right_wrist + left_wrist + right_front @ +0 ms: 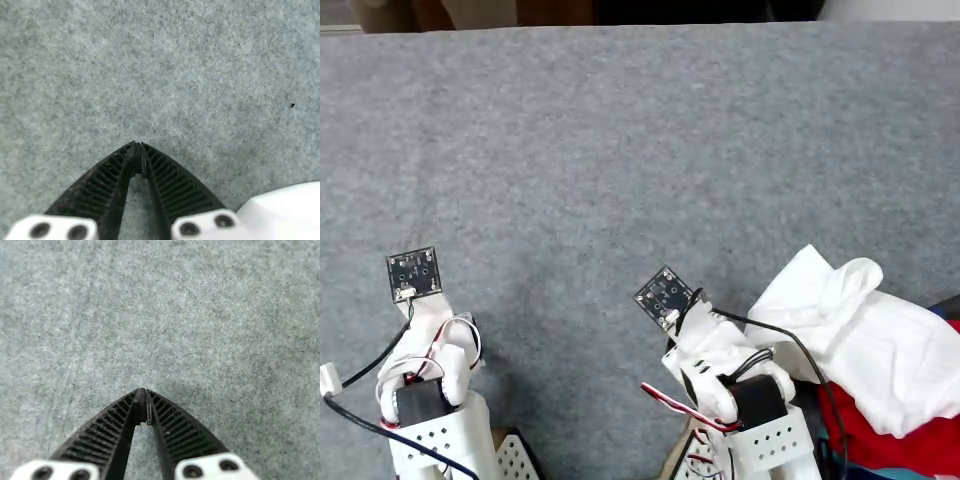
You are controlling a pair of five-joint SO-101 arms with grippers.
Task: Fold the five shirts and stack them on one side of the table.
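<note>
Grey felt covered the table [620,150]. The shirts lay heaped at its near right corner, a white shirt [860,330] over a red shirt [895,440]. Soft, light and limp, they would likely pinch best at a hem. The wrist views made plain what the high view left unclear: the left gripper [141,396] and right gripper [137,149] were both clenched and empty.

A grey, felt-like cover [620,150] spreads over the whole table, its nap finely mottled and flat, and one tiny dark speck [292,105] lies on it. Past the table's far edge, in the high view, a narrow strip of the room shows: tan and brown shapes [470,12] toward 11 o'clock, a dark patch [690,10] at 12 o'clock, and a pale surface [890,8] toward 1 o'clock.
</note>
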